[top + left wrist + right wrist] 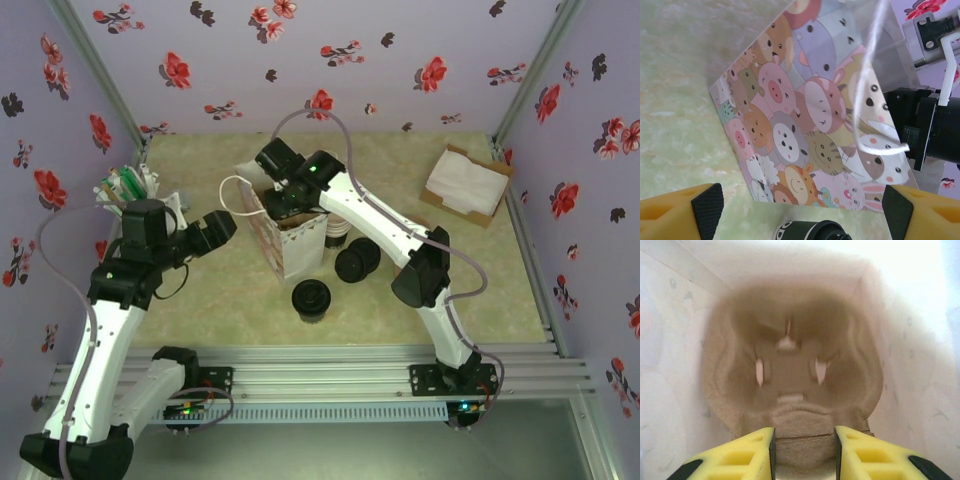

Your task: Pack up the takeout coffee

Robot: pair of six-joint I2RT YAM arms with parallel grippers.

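The takeout coffee (311,298), a dark cup under a black lid, stands on the table in front of the cartoon-animal paper bag (285,240). In the left wrist view the same coffee (807,231) sits at the bottom edge, with the bag (805,115) behind it. My left gripper (226,225) is beside the bag's left wall, open (802,207), with nothing between its fingers. My right gripper (287,195) reaches down into the bag's mouth. Inside the bag it (804,450) is shut on the near edge of a brown pulp cup carrier (790,365).
A second black-lidded item (357,262) lies right of the bag, with a stack of cups (335,232) behind it. An open cardboard box of white napkins (465,180) sits at the back right. A holder of straws (130,185) stands at the far left.
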